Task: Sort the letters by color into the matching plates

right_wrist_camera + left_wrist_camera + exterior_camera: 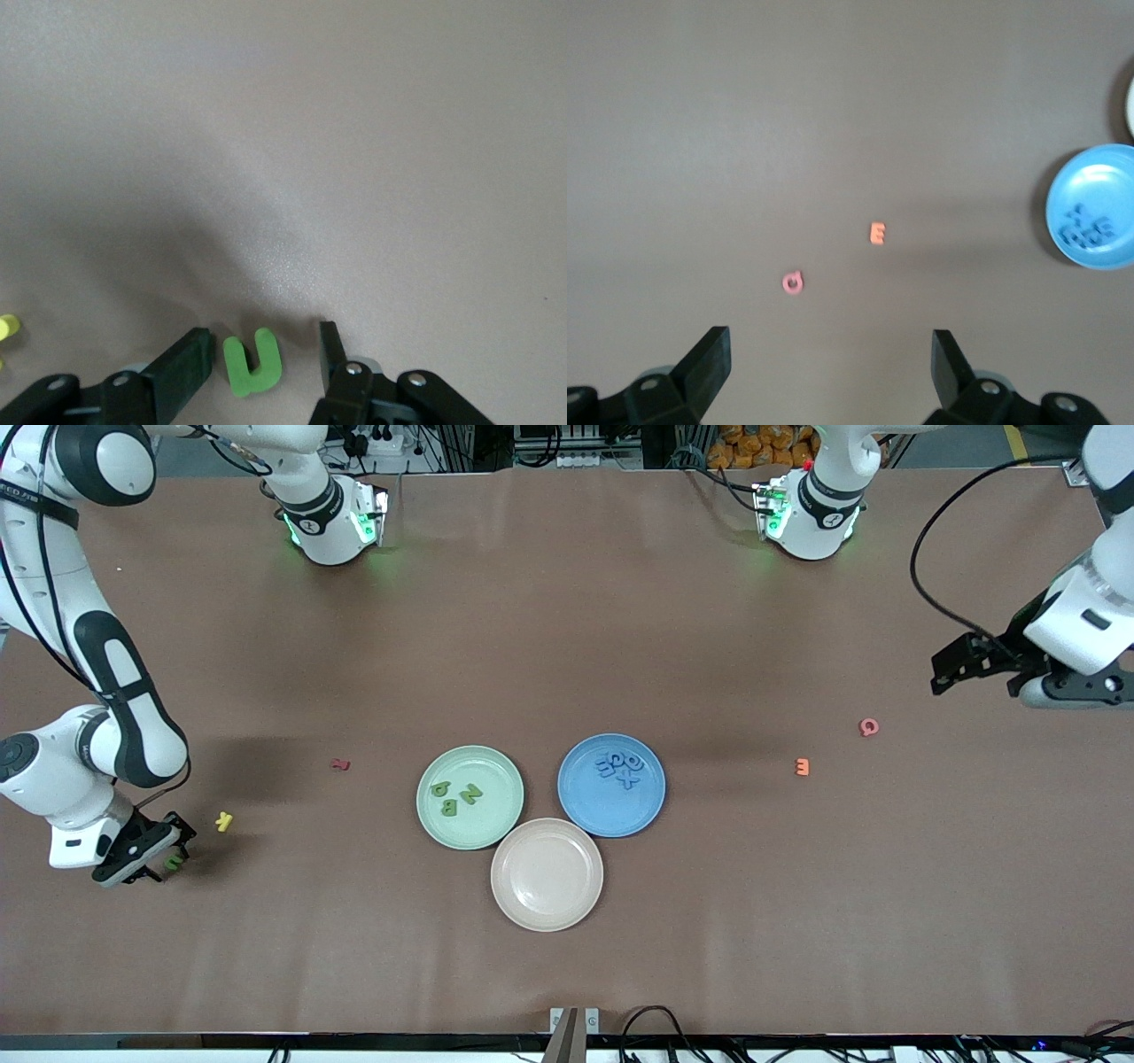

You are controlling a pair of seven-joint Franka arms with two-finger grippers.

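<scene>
My right gripper [168, 849] is low at the right arm's end of the table, open, its fingers on either side of a green letter U [252, 361] lying on the table, with a gap on each side; the letter also shows in the front view [174, 860]. A yellow letter [224, 822] lies beside it. The mint green plate [496, 820] holds three green letters [458, 795]. The blue plate [585, 815] holds several blue letters [618, 767]. My left gripper [832, 354] is open and empty, up over the left arm's end of the table [952, 671].
A pale pink plate [547, 874] lies nearer the camera, touching both other plates. A small red letter [340, 763] lies toward the right arm's end. An orange E [802, 766] and a pink letter [869, 727] lie toward the left arm's end.
</scene>
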